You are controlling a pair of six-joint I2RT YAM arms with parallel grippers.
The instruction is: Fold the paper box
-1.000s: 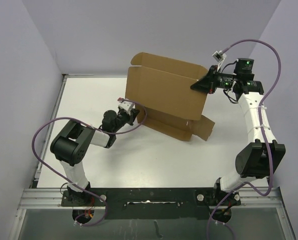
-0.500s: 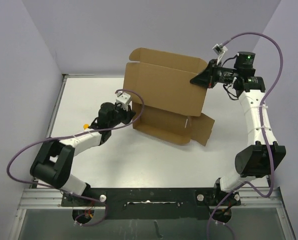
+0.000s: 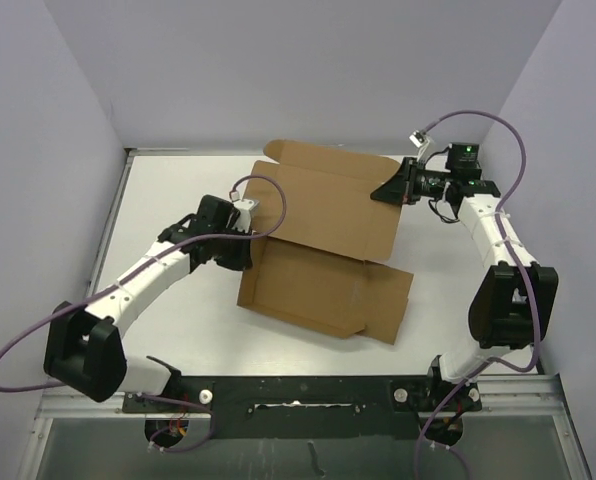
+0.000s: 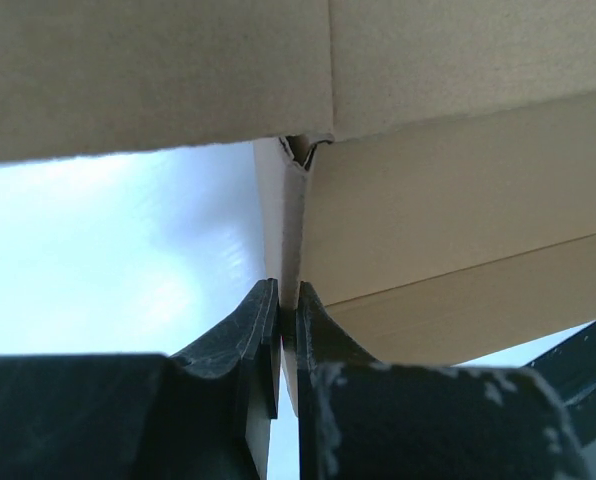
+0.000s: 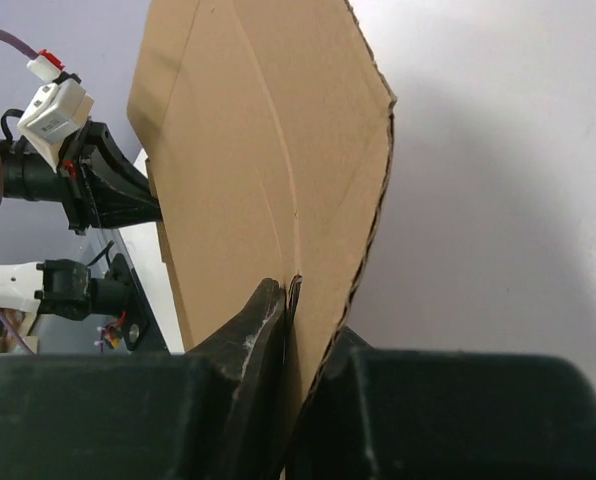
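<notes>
Pale lilac walls (image 3: 68, 110) close in a white table (image 3: 178, 190), with a black rail (image 3: 298, 392) along its near edge where both arms are bolted.

On my left side, the left pincer (image 3: 244, 252) sits at the left edge of the paper box (image 3: 328, 235). From its wrist camera, the left pincer (image 4: 288, 300) is squeezed tight on a thin upright strip of the paper box (image 4: 458, 220), its fingers (image 4: 243, 330) pressed on either face of the cardboard. More brown panels spread above and to the right of that grip. A purple cable (image 3: 263, 190) loops just behind this pincer.

Between the two pincers the box is plain brown card, and I can read no print on it. Its near panel is held tilted above the table; the far panel looks tilted up from the crease.

On my right side, the right pincer (image 3: 386, 190) has the far right corner of that raised panel. Its wrist view shows the right pincer (image 5: 300, 300) closed on the edge of the paper box (image 5: 268, 140), with the sheet running up and away from the fingertips.
</notes>
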